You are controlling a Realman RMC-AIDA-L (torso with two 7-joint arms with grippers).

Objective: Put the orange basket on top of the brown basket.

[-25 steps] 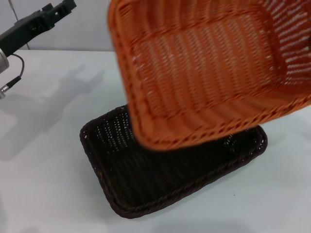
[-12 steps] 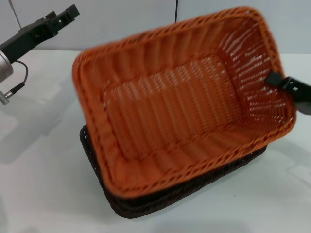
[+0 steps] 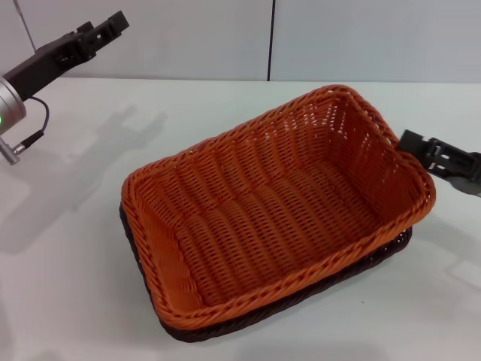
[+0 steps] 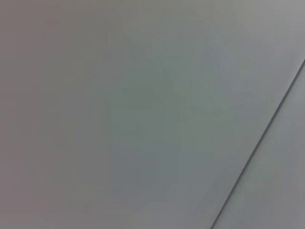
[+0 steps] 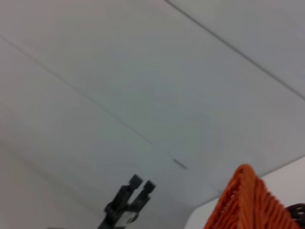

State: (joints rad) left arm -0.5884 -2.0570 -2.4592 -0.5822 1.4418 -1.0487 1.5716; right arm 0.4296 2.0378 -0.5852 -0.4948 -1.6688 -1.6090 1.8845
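Observation:
The orange basket [image 3: 270, 203] sits upright, nested on top of the brown basket [image 3: 376, 259], whose dark rim shows only along the front and left edges. My right gripper [image 3: 412, 144] is at the orange basket's far right rim, touching or very close to it. A corner of the orange basket also shows in the right wrist view [image 5: 250, 202]. My left gripper [image 3: 113, 24] is raised at the far left, away from both baskets. It also shows in the right wrist view [image 5: 142, 183], with a small gap between its fingertips.
The baskets stand on a white table [image 3: 68, 286]. A grey panelled wall [image 3: 338, 37] runs behind it. The left wrist view shows only that wall.
The orange basket has come down from a raised, tilted position to lie level on the brown basket. The right gripper came down with it. The left arm has barely moved.

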